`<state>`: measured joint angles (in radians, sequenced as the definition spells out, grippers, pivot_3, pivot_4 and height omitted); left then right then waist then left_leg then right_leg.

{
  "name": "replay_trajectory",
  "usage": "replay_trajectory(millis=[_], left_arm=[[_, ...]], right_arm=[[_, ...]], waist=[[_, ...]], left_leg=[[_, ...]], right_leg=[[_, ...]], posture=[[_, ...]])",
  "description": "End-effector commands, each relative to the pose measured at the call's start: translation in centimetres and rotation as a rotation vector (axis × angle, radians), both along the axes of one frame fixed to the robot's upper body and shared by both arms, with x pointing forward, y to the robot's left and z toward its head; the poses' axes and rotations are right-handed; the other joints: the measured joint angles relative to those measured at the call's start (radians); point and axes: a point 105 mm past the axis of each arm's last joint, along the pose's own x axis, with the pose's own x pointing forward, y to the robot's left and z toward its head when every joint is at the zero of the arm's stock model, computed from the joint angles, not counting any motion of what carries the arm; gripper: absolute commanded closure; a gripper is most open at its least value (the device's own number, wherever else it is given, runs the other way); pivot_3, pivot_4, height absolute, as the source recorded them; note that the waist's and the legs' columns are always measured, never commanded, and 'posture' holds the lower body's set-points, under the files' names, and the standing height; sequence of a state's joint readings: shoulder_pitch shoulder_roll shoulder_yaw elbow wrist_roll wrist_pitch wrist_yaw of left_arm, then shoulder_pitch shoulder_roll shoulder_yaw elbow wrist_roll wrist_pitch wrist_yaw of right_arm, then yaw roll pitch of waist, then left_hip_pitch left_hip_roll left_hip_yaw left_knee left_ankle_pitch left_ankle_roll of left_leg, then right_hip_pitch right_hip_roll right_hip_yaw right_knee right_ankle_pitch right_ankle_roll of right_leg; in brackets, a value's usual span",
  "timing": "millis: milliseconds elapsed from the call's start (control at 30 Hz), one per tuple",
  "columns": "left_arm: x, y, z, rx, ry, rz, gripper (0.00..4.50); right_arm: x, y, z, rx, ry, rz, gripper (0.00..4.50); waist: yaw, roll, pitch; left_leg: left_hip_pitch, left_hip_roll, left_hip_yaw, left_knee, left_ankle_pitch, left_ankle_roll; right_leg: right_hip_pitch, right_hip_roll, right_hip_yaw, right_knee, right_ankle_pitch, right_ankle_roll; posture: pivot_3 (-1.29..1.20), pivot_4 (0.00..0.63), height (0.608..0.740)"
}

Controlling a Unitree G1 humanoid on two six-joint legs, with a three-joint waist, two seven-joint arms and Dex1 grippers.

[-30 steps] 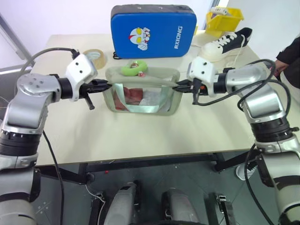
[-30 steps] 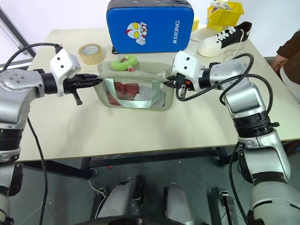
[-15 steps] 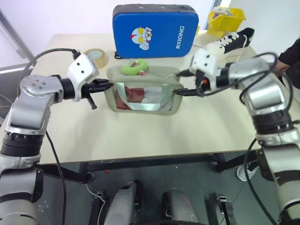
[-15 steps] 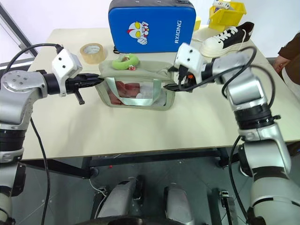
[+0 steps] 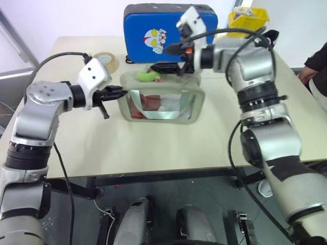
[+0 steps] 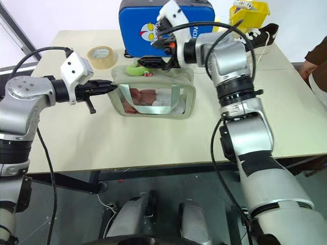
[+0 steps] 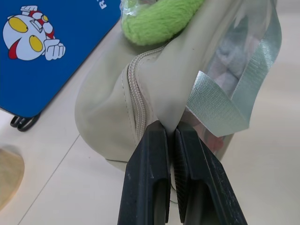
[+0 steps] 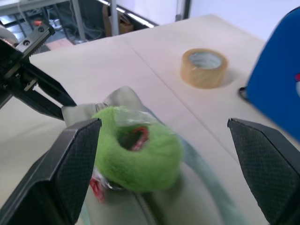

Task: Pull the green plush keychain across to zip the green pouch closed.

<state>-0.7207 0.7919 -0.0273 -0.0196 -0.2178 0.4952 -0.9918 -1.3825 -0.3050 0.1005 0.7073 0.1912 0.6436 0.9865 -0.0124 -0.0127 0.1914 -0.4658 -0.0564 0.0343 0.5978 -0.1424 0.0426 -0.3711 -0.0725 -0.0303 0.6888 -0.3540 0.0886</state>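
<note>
Looked like a lab or test room: plain bench point(image 5: 153, 148), white walls, yellow bin point(image 5: 247, 20), loose cables underneath, person's sleeve point(image 5: 317, 64).

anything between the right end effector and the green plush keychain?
Nothing visible. The right end effector is open, fingers either side of the green plush keychain on top of the green pouch. Left end effector pinches the pouch's end.

beige table point(image 5: 153, 148), grey floor point(image 5: 82, 214), white wall point(image 5: 61, 15)

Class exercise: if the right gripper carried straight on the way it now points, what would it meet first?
Most likely the green plush keychain on top of the green pouch: it sits between the open fingers of the right gripper, though depth is unclear.
</note>
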Motion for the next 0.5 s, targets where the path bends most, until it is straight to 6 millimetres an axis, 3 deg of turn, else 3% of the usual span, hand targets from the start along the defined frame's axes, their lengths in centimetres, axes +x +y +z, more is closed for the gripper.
replay_trajectory(millis=[33,167,267,467,500], left_arm=[[0.0,-0.2,0.9,0.007,-0.039,0.0,4.5],[-0.1,0.0,0.7,0.002,-0.04,0.01,4.5],[-0.2,0.0,0.6,0.003,-0.041,0.014,4.5],[0.0,0.0,0.6,-0.008,-0.054,0.024,4.5],[0.0,-0.1,0.6,-0.009,-0.055,0.023,4.5]], right_arm=[[0.4,0.4,0.5,-0.029,-0.035,-0.001,0.02],[0.5,0.5,-0.6,-0.059,0.008,0.018,0.02],[0.2,0.5,-0.9,-0.074,0.023,0.037,1.31],[0.2,-0.2,-0.3,-0.072,0.002,0.028,4.47],[0.3,-0.5,0.2,-0.069,-0.013,0.012,4.47]], waist=[[-0.002,0.0,0.0],[-0.004,0.0,0.0],[-0.006,0.0,0.0],[-0.006,0.0,0.0],[-0.006,0.0,0.0]], left_leg=[[0.0,0.0,0.0,0.0,0.0,0.0],[0.001,0.0,0.0,-0.001,0.0,0.0],[0.001,0.0,0.0,-0.001,0.0,0.0],[0.001,0.0,0.0,-0.001,0.0,0.0],[0.001,0.0,0.0,-0.001,0.0,0.0]], right_leg=[[0.0,0.0,0.0,0.0,0.0,0.0],[0.0,0.0,0.0,0.001,0.0,0.0],[-0.001,0.001,0.0,0.001,0.0,0.0],[-0.001,0.001,0.0,0.001,0.0,0.0],[-0.001,0.001,0.0,0.001,0.0,0.0]], posture=[[0.0,0.15,0.74],[0.0,0.15,0.74],[0.0,0.15,0.74],[0.0,0.15,0.74],[0.0,0.15,0.74]])
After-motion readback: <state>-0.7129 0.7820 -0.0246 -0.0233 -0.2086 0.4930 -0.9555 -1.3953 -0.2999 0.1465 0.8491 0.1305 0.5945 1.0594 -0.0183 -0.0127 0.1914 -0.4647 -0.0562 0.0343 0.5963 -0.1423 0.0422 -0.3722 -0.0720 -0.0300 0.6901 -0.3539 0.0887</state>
